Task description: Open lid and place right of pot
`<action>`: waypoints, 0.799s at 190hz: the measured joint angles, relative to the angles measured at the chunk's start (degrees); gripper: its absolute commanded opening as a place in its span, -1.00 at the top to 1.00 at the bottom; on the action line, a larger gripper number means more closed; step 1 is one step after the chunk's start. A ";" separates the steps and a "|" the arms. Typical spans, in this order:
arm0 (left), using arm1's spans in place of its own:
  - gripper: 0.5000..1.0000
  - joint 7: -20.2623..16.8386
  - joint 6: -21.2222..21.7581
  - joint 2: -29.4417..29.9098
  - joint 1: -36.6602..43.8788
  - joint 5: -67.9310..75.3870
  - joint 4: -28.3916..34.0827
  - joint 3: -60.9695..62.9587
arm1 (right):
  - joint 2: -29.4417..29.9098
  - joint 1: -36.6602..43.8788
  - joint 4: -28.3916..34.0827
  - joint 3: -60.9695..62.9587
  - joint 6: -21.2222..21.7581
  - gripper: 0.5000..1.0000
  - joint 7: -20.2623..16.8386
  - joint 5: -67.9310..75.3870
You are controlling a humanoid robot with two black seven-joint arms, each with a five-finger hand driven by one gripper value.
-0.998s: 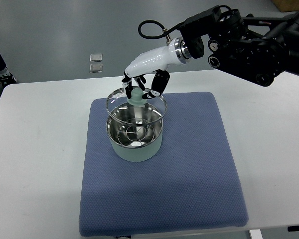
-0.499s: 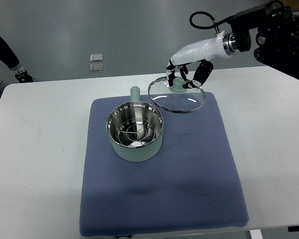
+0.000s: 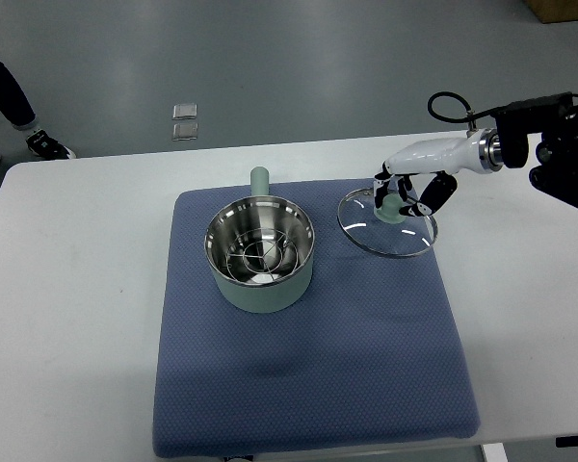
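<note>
Lid (image 3: pixel 386 223), glass with a metal rim, is held right of centre in the frame over the blue mat (image 3: pixel 366 356); right hand (image 3: pixel 410 195) grips its pale green knob (image 3: pixel 392 209) with curled fingers. Pot (image 3: pixel 261 255) stands open at centre, well apart from the lid; its handle points toward the top of the frame.

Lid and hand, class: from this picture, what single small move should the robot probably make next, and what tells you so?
Probably lower the lid a little until it rests on the blue mat, then let go. The right hand grips the lid's knob, and the lid is already off the pot, to its right over the mat's far right corner. Whether it touches the mat is unclear.
</note>
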 measured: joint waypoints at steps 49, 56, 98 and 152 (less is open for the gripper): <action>-1.00 0.00 0.00 0.00 -0.02 0.00 0.13 -0.15 | 1.30 -1.76 -1.58 3.97 -2.11 -0.71 -0.21 8.60; -1.00 0.00 0.00 0.00 -0.02 0.00 0.13 -0.15 | 1.50 -1.99 -2.87 5.56 -1.62 -0.71 -0.56 12.57; -1.00 0.00 0.02 0.00 -0.02 0.00 0.07 -0.09 | 6.98 -6.12 -16.00 13.03 8.95 -0.73 -11.88 49.08; -1.00 0.00 0.02 0.00 0.00 0.00 -0.02 -0.08 | 11.83 -11.04 -22.29 13.94 15.05 -0.73 -19.80 87.50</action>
